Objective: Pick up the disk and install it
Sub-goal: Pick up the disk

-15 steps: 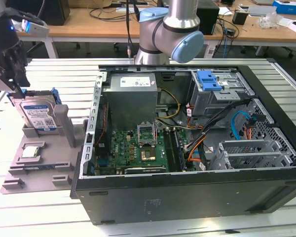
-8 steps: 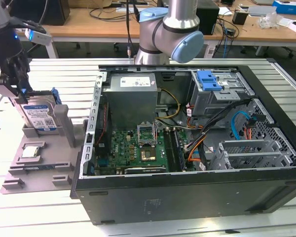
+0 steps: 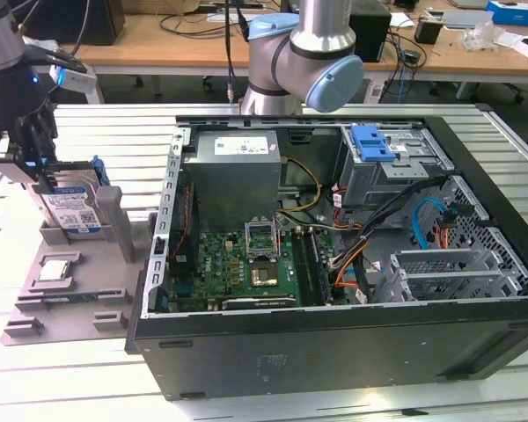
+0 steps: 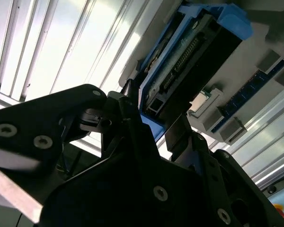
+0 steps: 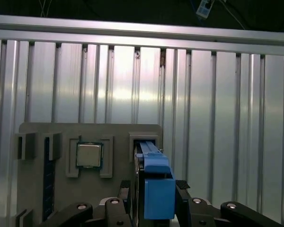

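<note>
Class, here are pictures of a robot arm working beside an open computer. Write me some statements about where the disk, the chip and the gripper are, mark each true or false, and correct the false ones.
1. The disk stands on edge in the grey holder. True.
2. The disk is already installed in the computer case. False: it sits in the holder, outside the case at the exterior view's left.
3. The processor chip lies flat in a recess of the same holder. True.
4. The gripper hangs over the motherboard. False: it is at the disk, over the holder.
</note>
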{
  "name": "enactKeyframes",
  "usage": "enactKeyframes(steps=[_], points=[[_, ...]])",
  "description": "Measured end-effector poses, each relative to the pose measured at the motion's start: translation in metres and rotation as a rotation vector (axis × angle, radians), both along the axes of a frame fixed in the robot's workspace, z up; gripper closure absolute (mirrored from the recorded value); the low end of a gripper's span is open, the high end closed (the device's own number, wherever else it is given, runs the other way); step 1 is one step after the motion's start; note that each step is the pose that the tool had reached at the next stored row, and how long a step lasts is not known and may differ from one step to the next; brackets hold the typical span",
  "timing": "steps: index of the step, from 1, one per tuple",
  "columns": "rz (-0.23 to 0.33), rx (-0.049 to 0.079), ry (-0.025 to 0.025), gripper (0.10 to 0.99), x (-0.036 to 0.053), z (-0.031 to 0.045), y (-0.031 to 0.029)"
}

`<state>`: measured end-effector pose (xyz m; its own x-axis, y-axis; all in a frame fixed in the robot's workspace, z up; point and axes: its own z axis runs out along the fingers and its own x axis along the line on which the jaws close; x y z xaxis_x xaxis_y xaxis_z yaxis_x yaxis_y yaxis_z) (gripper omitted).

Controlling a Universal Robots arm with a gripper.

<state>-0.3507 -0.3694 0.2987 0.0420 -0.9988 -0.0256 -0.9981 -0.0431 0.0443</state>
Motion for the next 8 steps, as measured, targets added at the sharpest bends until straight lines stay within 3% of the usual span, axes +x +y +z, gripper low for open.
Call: enactKeyframes(steps=[8], points=[[0.002,0.000,0.0001,0.604,0.0000,-0.0044,0.0000]])
